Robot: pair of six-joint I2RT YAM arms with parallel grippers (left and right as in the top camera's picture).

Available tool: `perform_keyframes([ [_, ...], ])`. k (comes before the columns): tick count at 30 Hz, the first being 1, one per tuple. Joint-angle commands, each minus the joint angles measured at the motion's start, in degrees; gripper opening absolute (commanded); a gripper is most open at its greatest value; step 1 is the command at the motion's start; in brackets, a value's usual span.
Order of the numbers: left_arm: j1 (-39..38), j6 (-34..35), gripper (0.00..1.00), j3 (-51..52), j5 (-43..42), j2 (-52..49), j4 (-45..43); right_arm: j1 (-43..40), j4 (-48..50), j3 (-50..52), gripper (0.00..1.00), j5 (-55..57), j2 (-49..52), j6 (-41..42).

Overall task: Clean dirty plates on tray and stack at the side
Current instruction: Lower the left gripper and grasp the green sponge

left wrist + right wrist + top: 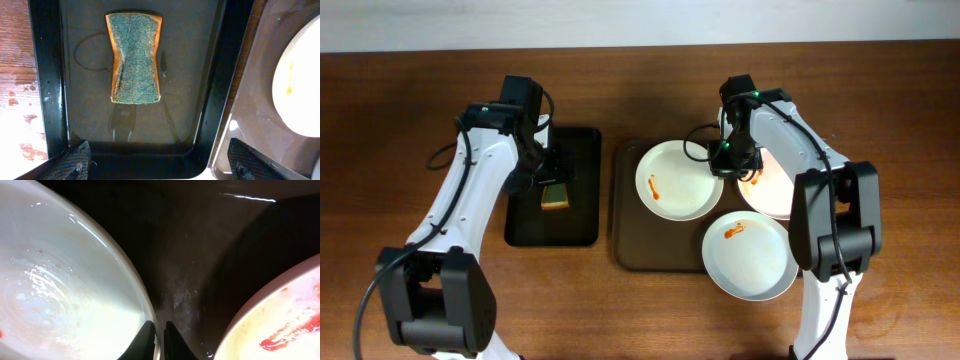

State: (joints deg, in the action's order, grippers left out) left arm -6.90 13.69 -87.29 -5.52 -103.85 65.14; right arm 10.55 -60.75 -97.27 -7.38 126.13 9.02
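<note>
Pinching rim of 1 dirty plate (670,195) in right tool (160,342), likely for steadying, with left tool (160,167) open over sponge (135,57).

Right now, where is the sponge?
In the overhead view, the sponge lies on the small black tray at the table's left, just left of the brown tray.

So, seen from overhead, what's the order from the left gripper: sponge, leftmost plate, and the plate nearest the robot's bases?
1. Sponge, on the black tray, right by the left gripper.
2. Leftmost plate, on the brown tray's left side.
3. Near plate, at that tray's front right corner.
</note>
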Motion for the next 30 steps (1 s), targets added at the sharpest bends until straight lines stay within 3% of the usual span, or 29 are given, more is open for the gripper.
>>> perform_keyframes([
  [1, -0.1, -0.5, 0.85, -0.6, 0.8, -0.3, 0.1, 0.4, 0.7, 1.3, 0.1, 0.9, 0.9, 0.2],
  [23, -0.1, -0.5, 0.85, -0.6, 0.8, -0.3, 0.1, 0.3, 1.1, -0.6, 0.11, 1.0, 0.8, 0.2],
  [26, -0.1, -0.5, 0.85, -0.6, 0.8, -0.3, 0.1, 0.3, 1.0, -0.6, 0.04, 1.0, 0.8, 0.2],
  [30, -0.2, -0.5, 0.8, -0.4, 0.9, -0.3, 0.1, 0.3, 0.7, -0.6, 0.04, 1.0, 0.8, 0.2],
])
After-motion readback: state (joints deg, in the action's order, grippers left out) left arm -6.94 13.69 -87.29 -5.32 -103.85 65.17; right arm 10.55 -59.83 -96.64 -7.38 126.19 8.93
